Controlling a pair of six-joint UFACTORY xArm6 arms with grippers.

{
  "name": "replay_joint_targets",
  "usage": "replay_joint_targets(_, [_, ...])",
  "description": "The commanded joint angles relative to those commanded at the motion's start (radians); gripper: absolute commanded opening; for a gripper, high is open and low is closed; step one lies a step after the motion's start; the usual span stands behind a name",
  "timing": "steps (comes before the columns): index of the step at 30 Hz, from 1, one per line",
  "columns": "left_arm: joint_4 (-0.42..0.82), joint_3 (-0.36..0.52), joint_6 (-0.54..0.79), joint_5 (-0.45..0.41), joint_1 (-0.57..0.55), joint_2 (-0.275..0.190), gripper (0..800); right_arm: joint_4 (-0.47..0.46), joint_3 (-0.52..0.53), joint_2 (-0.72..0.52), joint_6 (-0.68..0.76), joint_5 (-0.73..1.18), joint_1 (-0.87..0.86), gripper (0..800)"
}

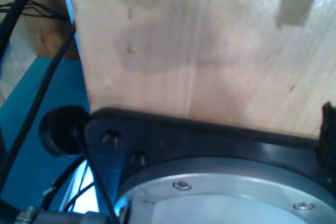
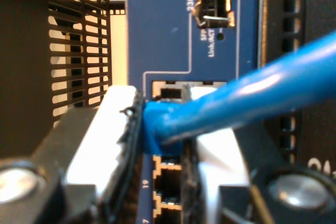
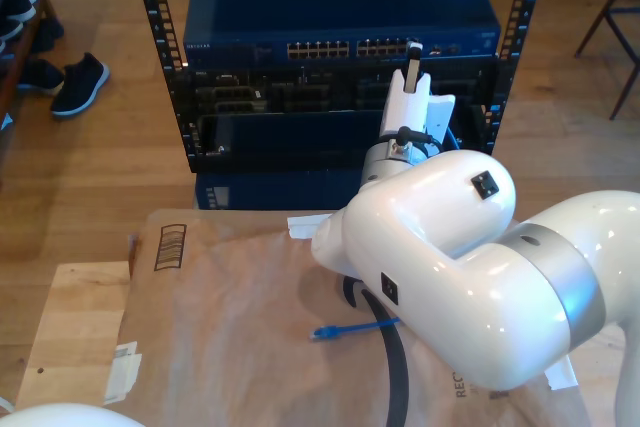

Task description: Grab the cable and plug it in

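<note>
- My second gripper (image 2: 165, 129) has its white fingers (image 2: 113, 129) clamped narrow on the blue plug end of the cable (image 2: 252, 95), one pad on each side of it.
- In the second wrist view the plug sits right up against a port in the blue front panel of the switch (image 2: 157, 30); I cannot tell whether it is seated in the port or just touching its mouth.
- More ports run along the panel just beside the held plug, with the numbers 19 and 23 printed near them.
- In the exterior view the white arm (image 3: 470, 247) reaches from the worktop (image 3: 230, 327) up to the rack (image 3: 340, 57), its gripper (image 3: 412, 57) at the row of ports toward the exterior view's right.
- The other end of the cable lies on the brown paper covering the worktop, its plug pointing toward the exterior view's left, near a thick black curved line printed on the paper.
- The first wrist view faces a pale wooden board (image 1: 199, 45) with a black bracket (image 1: 173, 135) beneath it; I cannot tell how the fingers of my first gripper stand.
</note>
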Motion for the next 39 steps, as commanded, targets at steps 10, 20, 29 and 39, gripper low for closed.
replay_joint_targets(10, [0.000,0.000,0.000,0.000,0.000,0.000,798,-0.002,-0.006,0.000,0.000,0.002,-0.015,0])
replay_joint_targets(20, [0.000,0.000,0.000,0.000,0.000,0.000,798,-0.002,0.003,-0.005,0.000,0.003,-0.012,0])
replay_joint_targets(29, [0.000,0.000,-0.002,0.000,0.000,0.000,799,-0.002,0.005,-0.006,0.000,0.002,-0.003,0])
replay_joint_targets(39, [0.000,0.000,0.000,0.000,-0.002,0.000,799,-0.002,-0.009,0.003,0.000,0.002,-0.005,0])
